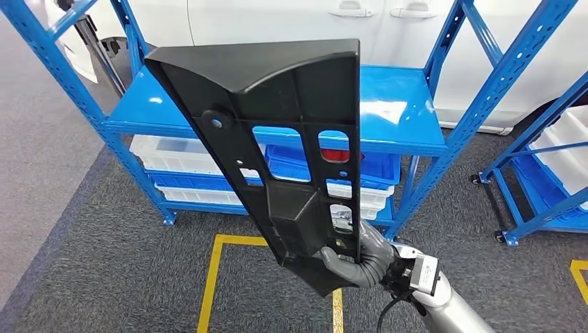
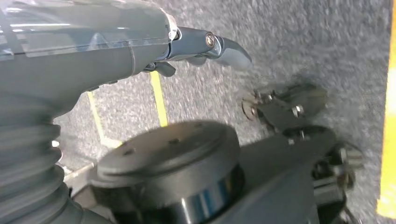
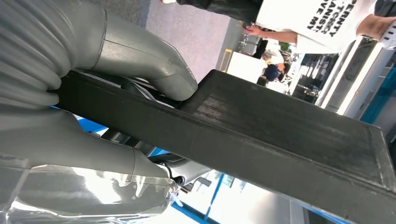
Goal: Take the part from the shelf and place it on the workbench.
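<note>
Black and long, the part (image 1: 277, 149) fills the middle of the head view, held up in the air in front of the blue shelf (image 1: 395, 104), tilted so its wide end leans up and away. At its narrow lower end the right hand (image 1: 360, 260) grips it, fingers (image 1: 340, 263) wrapped round the edge; the right wrist view shows the thick thumb (image 3: 173, 79) pressing on one face of the part's rim, with the grey hand clamped beneath it

As for progress, I judge the first half done: the part is off the shelf and carried free of it. Placing it is left, and no worktop can be seen yet, so the robot probably has to turn or walk before setting it down

Left hand (image 2: 140, 42) hangs over grey carpet with yellow floor lines; one digit juts out with nothing against it, but whether the other fingers are spread or curled I cannot tell. White bins (image 1: 173, 154) sit on the lower shelf, partly hidden behind the part
</note>
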`<state>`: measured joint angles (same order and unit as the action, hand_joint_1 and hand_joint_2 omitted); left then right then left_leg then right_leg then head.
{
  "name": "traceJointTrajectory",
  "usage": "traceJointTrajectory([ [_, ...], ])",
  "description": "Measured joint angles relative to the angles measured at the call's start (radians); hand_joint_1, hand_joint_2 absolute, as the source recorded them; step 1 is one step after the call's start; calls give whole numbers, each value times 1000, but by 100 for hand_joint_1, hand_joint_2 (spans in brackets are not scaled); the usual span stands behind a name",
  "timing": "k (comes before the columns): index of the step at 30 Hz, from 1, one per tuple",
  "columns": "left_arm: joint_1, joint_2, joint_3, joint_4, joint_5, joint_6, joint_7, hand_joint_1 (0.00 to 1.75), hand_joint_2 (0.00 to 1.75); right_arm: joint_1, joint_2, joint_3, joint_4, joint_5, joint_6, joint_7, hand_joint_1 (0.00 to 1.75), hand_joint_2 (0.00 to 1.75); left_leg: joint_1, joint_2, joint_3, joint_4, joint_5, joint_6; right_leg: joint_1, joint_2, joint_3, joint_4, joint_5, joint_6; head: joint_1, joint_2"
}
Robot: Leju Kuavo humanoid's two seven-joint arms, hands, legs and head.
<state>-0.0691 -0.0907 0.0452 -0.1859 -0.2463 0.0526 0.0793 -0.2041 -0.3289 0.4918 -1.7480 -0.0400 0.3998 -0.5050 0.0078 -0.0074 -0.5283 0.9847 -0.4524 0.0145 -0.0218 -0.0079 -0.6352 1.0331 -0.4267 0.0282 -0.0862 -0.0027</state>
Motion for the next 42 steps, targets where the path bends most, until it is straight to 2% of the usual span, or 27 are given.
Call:
traceJointTrajectory([
  [3, 0, 0, 0, 0, -5, 2, 0, 0, 175, 3, 6, -10, 0, -2, -2, 0, 175, 175, -9, 6, -41, 0, 32, 21, 0, 3, -51, 176, -142, -3, 0, 0],
  [4, 0, 0, -1, 0, -9, 2, 1, 0, 175, 6, 6, -14, 0, -2, -3, 1, 175, 175, -13, 6, -56, 1, 43, 23, 2, 3, -59, 232, -164, -5, 0, 0],
  [5, -1, 0, -1, 0, -13, 2, 1, 0, 175, 10, 6, -17, 0, -2, -4, 1, 175, 175, -17, 7, -71, 3, 54, 24, 4, 3, -55, 262, -163, -7, 0, 0],
  [6, -1, 0, -3, 0, -16, 2, 1, 0, 175, 14, 6, -20, 0, -1, -6, 2, 175, 175, -21, 7, -87, 4, 65, 25, 7, 3, -34, 258, -141, -12, 0, 0],
  [8, -4, 0, -6, 0, -23, 4, -4, 0, 175, 23, 6, -26, -1, 4, -14, 2, 175, 175, -25, 7, -114, 8, 86, 24, 17, 3, 56, 152, -93, -28, 0, 0],
  [10, -5, 1, -8, 0, -26, 10, -6, 0, 175, 28, 6, -35, -7, 9, -20, 2, 175, 175, -27, 8, -130, 8, 106, 19, 28, -1, 150, 8, -95, -41, 0, 0],
  [12, -5, 6, -8, 0, -25, 17, 3, 0, 175, 34, 7, -44, -16, 10, -21, 2, 175, 175, -25, 9, -135, 3, 127, 9, 37, -2, 180, -53, -104, -47, 0, 0],
  [14, -4, 16, -8, 0, -24, 22, 16, 0, 175, 41, 7, -50, -21, 13, -20, 3, 175, 175, -24, 8, -141, -1, 134, -2, 33, -5, 167, -62, -79, -53, 0, 0],
  [15, -4, 21, -8, 1, -21, 23, 21, 0, 175, 44, 7, -52, -23, 16, -20, 4, 175, 175, -24, 7, -148, 13, 110, -8, 30, -7, 157, -67, -64, -58, 0, 0],
  [18, -6, 30, -7, 1, -17, 24, 25, 0, 175, 52, 6, -54, -30, 24, -20, 7, 175, 175, -15, 6, -173, 166, -45, -27, 26, -11, 114, -69, -22, -67, 0, 0],
  [19, -7, 32, -7, 1, -18, 23, 25, 0, 175, 53, 5, -55, -31, 26, -20, 7, 175, 175, -11, 6, -175, 230, -75, -33, 26, -11, 97, -67, -9, -66, 0, 0],
  [20, -8, 33, -7, 1, -18, 22, 25, 0, 175, 54, 5, -55, -31, 26, -20, 7, 175, 175, -6, 6, -168, 277, -78, -39, 25, -11, 78, -65, 5, -64, 0, 0],
  [21, -8, 34, -7, 1, -19, 22, 25, 0, 175, 55, 5, -55, -31, 27, -19, 8, 175, 175, -1, 6, -151, 297, -59, -43, 24, -11, 58, -62, 19, -62, 0, 0],
  [23, -8, 35, -7, 1, -22, 19, 26, 0, 175, 55, 5, -56, -32, 27, -19, 8, 175, 175, 7, 6, -72, 233, -10, -48, 22, -9, 17, -53, 45, -54, 0, 0],
  [25, -8, 35, -8, 1, -25, 15, 27, 0, 175, 55, 5, -60, -37, 27, -19, 12, 175, 175, 7, 3, 40, 79, -33, -45, 20, -7, -13, -42, 67, -43, 0, 0],
  [26, -6, 35, -8, 1, -26, 13, 27, 0, 175, 53, 4, -62, -39, 27, -19, 15, 175, 175, 4, 2, 76, 19, -55, -39, 18, -7, -21, -40, 77, -36, 0, 0],
  [28, -3, 35, -8, 1, -28, 10, 28, 0, 175, 49, 4, -65, -41, 27, -19, 21, 175, 175, -4, 0, 89, -24, -66, -23, 13, -9, -27, -42, 98, -23, 0, 0],
  [30, -4, 35, -9, 2, -29, 9, 27, 0, 175, 47, 7, -66, -41, 27, -19, 26, 175, 175, -5, 3, 69, -25, -43, -7, 8, -7, -41, -29, 77, -14, 0, 0],
  [31, -5, 34, -9, 2, -29, 8, 26, 0, 175, 47, 9, -67, -41, 27, -19, 29, 175, 175, -5, 5, 56, -27, -31, 1, 7, -5, -55, 1, 38, -11, 0, 0],
  [33, -5, 32, -10, 3, -29, 9, 20, 0, 175, 46, 14, -70, -41, 27, -19, 35, 175, 175, -7, 7, 26, -27, -9, 10, 6, -3, -89, 119, -65, -10, 0, 0],
  [34, -5, 30, -10, 3, -29, 10, 17, 0, 175, 46, 15, -71, -41, 27, -19, 37, 175, 175, -9, 7, 12, -27, 3, 11, 6, -2, -104, 189, -94, -10, 0, 0],
  [35, -5, 29, -10, 3, -29, 11, 15, 0, 175, 46, 15, -71, -41, 27, -19, 39, 175, 175, -10, 7, -2, -26, 15, 11, 6, -2, -111, 245, -95, -10, 0, 0],
  [36, -6, 28, -10, 3, -29, 11, 12, 0, 175, 46, 15, -72, -41, 24, -18, 41, 175, 175, -11, 8, -18, -24, 27, 10, 6, -2, -106, 274, -72, -10, 0, 0],
  [38, -6, 26, -10, 3, -29, 11, 7, 0, 175, 42, 15, -73, -41, 15, -14, 46, 175, 175, -12, 12, -47, -18, 46, 6, 7, -7, -40, 225, -11, -15, 0, 0],
  [39, -6, 25, -10, 3, -29, 11, 4, 0, 175, 38, 15, -74, -41, 9, -12, 49, 175, 175, -13, 15, -59, -13, 53, 4, 10, -20, 15, 155, -8, -18, 0, 0],
  [40, -5, 23, -10, 3, -28, 11, 2, 0, 175, 32, 15, -75, -41, 4, -11, 51, 175, 175, -15, 19, -66, -7, 57, 1, 15, -32, 69, 79, -25, -23, 0, 0],
  [42, -5, 21, -9, 3, -27, 11, 1, 0, 175, 21, 15, -77, -43, -3, -11, 53, 175, 175, -17, 29, -74, 2, 64, -9, 23, -45, 130, -21, -71, -32, 0, 0],
])
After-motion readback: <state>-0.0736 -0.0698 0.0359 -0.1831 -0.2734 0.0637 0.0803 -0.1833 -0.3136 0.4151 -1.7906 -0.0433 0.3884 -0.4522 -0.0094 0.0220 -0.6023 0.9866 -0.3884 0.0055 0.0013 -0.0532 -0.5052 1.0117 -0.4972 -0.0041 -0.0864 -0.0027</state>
